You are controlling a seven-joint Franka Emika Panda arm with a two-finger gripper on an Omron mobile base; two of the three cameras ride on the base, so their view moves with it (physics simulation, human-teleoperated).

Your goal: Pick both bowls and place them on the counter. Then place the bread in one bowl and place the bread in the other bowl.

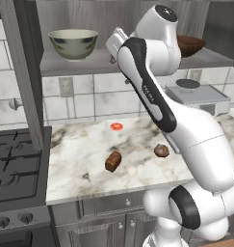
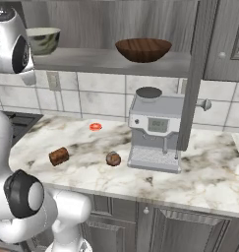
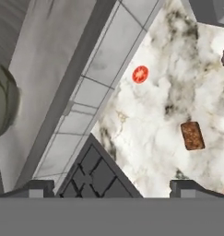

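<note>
Cream ceramic bowl (image 3: 3, 101) on shelf (image 3: 44, 60), well left of the spread, empty hand (image 3: 111, 188).

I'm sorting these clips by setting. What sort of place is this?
A rendered home kitchen, most likely. A marble-patterned counter sits on grey cabinets under a tiled wall, a stove stands at its end, and a coffee machine rests on it. A wall shelf above holds two bowls.

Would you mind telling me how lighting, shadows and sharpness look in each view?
Left base view: even light, no clear shadow beside the bread on the counter. Right base view: slightly soft, no glare. Hand view: tilted; the cream bowl is cropped at the edge.
</note>
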